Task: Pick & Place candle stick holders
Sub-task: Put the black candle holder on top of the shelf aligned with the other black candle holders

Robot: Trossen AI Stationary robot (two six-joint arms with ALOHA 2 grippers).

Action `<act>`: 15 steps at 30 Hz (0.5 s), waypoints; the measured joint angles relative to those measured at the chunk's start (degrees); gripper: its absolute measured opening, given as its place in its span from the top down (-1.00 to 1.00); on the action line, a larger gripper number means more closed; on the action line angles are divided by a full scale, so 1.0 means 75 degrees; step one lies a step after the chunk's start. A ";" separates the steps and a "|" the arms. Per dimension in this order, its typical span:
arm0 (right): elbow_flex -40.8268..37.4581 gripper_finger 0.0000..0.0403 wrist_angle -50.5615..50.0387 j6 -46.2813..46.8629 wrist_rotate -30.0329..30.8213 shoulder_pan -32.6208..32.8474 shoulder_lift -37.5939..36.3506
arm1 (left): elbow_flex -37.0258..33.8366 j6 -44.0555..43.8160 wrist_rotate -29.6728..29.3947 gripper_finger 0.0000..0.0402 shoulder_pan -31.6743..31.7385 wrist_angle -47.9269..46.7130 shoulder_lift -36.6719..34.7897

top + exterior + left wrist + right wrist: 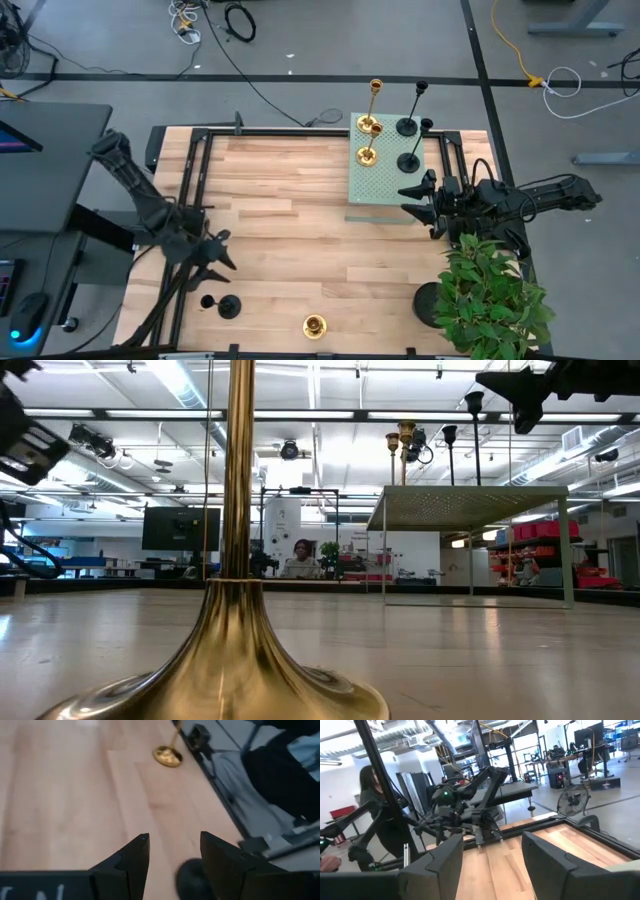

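Two gold candlesticks (368,155) and two black ones (408,160) stand on their round bases on a green perforated stand (385,185) at the far right. A black candlestick (227,306) and a gold one (314,326) stand on the table near its front edge. The gold one fills the low view (235,610). My left gripper (226,252) is open and empty, above and just far of the black candlestick, whose base (192,880) shows under its fingers. My right gripper (411,200) is open and empty at the stand's near right corner, pointing toward the table's left.
A potted green plant (490,300) in a black round pot (430,305) stands at the near right corner, close to my right arm. A black frame rail (300,132) runs along the table's edges. A person (370,820) shows beyond the table.
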 joint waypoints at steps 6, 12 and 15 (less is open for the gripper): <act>0.0000 -0.01 0.0019 0.0021 -0.0004 0.0000 0.0000 | -0.0087 -0.0881 -0.0915 0.12 -0.1445 -0.0076 0.0027; 0.0000 -0.01 0.0226 0.0021 -0.0002 0.0000 0.0000 | -0.0086 -0.1504 -0.1919 0.12 -0.2815 -0.0083 0.0030; 0.0000 -0.01 0.0357 0.0007 -0.0004 0.0000 0.0000 | -0.0086 -0.1680 -0.2595 0.12 -0.3367 -0.0072 0.0092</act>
